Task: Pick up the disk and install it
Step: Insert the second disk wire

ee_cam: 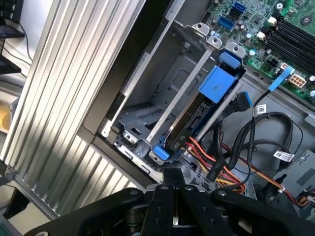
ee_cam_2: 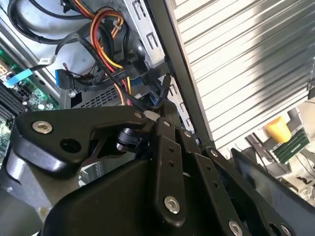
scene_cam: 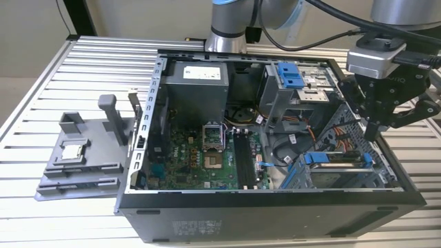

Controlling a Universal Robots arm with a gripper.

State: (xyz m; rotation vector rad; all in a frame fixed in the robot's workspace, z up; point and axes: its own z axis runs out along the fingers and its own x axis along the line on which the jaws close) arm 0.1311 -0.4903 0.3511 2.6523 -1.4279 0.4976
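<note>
- The gripper (scene_cam: 372,135) hangs over the edge of the open computer case (scene_cam: 276,212) on the exterior view's right, its black fingers pointing down just inside the case wall; whether they stand apart or together cannot be told, and nothing shows between them.
- In both wrist views the gripper's black linkage bars (ee_cam_2: 165,162) crowd the near part of the picture, with the case wall and the ribbed table (ee_cam_2: 246,64) beyond.
- The disk (scene_cam: 337,161) sits in the lower drive cage (scene_cam: 344,178) at the case corner nearest the gripper, below and slightly toward the exterior view's left of the fingers, apart from them. Its blue rails and a blue tab on its end stand out.
- In the first wrist view the disk (ee_cam: 189,125) lies slotted in the grey metal cage (ee_cam: 162,93), a blue tab (ee_cam: 216,83) at one end and a blue rail end (ee_cam: 160,153) at the other.
- Red, yellow and black cables (ee_cam: 221,167) run just beside the disk.
- An upper bay with a bright-blue latch piece (scene_cam: 290,76) stands farther back in the case.
- The green motherboard (scene_cam: 206,155) covers the case floor toward the exterior view's left.
- Outside the case, on the table, rests a grey fixture (scene_cam: 86,155) carrying a small square processor chip (scene_cam: 71,151).
</note>
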